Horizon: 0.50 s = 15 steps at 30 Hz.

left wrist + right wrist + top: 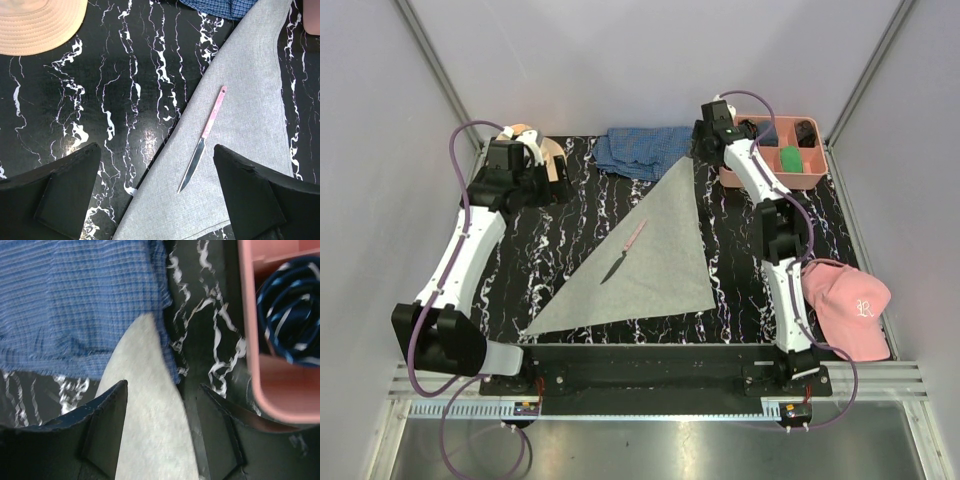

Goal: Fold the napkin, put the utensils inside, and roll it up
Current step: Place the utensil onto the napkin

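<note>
The light-grey napkin (655, 260) lies folded into a triangle on the black marbled table. It also shows in the left wrist view (245, 145) and its far tip shows in the right wrist view (150, 410). One utensil, a knife with a pink handle (623, 252), lies on the napkin near its long slanted edge; it also shows in the left wrist view (202, 141). No other utensil is in view. My left gripper (542, 165) (157, 195) is open and empty, held above the table at the back left. My right gripper (704, 140) (161, 425) is open, its fingers either side of the napkin's far tip.
A blue checked cloth (640, 150) (75, 295) lies at the back, under the napkin's tip. A pink tray (770, 183) (280, 390) with small items stands at the back right. A tan hat (548, 150) (40, 22) sits back left, a pink cap (845, 305) front right.
</note>
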{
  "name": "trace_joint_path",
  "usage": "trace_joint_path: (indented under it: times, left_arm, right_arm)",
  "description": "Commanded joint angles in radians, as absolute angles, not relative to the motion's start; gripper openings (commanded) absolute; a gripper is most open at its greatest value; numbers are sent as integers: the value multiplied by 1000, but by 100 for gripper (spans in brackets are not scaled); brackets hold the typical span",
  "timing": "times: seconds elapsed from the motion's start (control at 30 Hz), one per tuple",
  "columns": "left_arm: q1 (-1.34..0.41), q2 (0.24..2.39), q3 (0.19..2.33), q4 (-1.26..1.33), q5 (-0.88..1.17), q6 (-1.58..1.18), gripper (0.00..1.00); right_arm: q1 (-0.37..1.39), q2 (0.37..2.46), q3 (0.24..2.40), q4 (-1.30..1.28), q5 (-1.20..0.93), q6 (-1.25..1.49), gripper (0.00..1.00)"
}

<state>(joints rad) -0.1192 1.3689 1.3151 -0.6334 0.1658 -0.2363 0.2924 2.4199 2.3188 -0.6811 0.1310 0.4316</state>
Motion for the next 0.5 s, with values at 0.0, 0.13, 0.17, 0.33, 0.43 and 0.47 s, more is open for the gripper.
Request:
trace_joint_path:
  times: [0.0,0.13,0.17,0.33,0.43,0.47]
  left_arm:
    - [-114,1376,1313,-592,212,-236,99]
    - [-112,1381,1313,-592,209,-236,99]
    - [-113,1379,1313,-592,210,-235,99]
    - [-114,1382,1313,-592,216,-236,99]
    - [-114,1382,1313,-592,219,-236,99]
    - [-114,1384,1313,-592,221,-236,99]
  right_arm:
    - [264,2525,2500,-710,146,402,65]
    - [250,2588,2589,-709,132,429,64]
    - [249,2598,2600,-709,124,439,64]
    - [247,2646,2622,-678,51,466,63]
    - [247,2661,2622,-652,5,486,61]
    - [247,2671,2622,-641,3,501,61]
